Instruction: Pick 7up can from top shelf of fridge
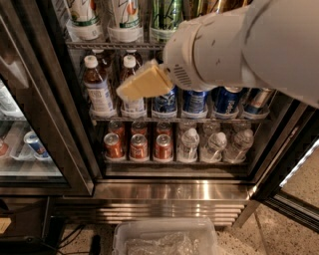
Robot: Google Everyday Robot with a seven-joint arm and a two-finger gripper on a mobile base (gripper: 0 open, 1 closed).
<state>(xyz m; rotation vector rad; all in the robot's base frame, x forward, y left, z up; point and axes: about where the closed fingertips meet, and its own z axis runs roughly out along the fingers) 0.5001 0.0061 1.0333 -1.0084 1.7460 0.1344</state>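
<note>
The fridge point(169, 191) stands open in front of me. Its top shelf point(114, 45) is a wire rack at the top edge of the view. It holds two silvery-white cans with green lettering, a green can point(167, 12) and gold cans point(202, 6). The right white one, with a red spot, is the 7up can point(124, 15); only its lower part shows. My gripper point(142, 83), yellow-tipped on a big white arm point(239, 45), hangs in front of the middle shelf, just below the top rack and under the 7up can. It holds nothing that I can see.
The middle rack holds brown bottles point(97, 84) and blue cans point(224, 99). The lower rack holds red cans point(138, 147) and clear bottles point(188, 144). A neighbouring cooler point(25, 149) is at left. A clear plastic bin point(164, 236) lies on the floor. The open door's edge point(294, 199) is at right.
</note>
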